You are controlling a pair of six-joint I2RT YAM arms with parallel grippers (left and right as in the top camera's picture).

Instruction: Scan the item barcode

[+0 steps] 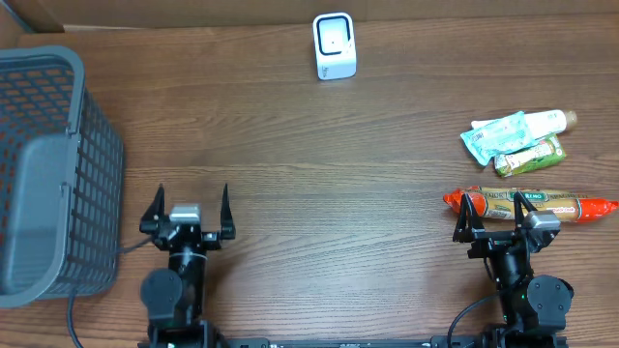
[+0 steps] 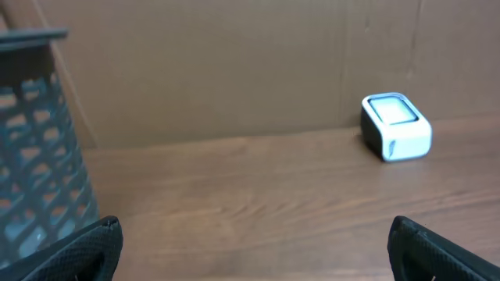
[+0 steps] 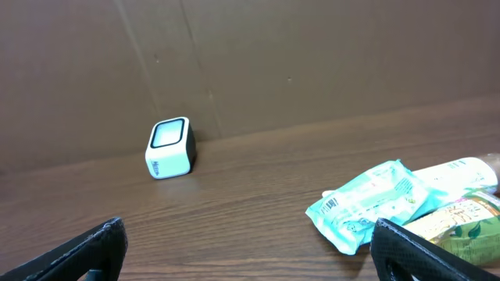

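Note:
The white scanner (image 1: 335, 45) with a blue-lit face stands at the far middle of the table; both wrist views show it, scanner (image 2: 396, 126) and scanner (image 3: 170, 147). At the right lie a teal packet (image 1: 493, 138), a white tube (image 1: 546, 123), a green-yellow packet (image 1: 530, 156) and a long red-ended sausage pack (image 1: 530, 204). The teal packet (image 3: 375, 204) shows a barcode (image 3: 332, 204) on its near corner. My right gripper (image 1: 495, 211) is open, and from overhead its tips overlap the sausage pack's left part. My left gripper (image 1: 189, 205) is open over bare wood at the near left.
A grey mesh basket (image 1: 48, 174) fills the left edge of the table, close to the left arm, and shows as basket (image 2: 35, 156) in the left wrist view. A brown cardboard wall (image 3: 312, 62) closes off the far side behind the scanner.

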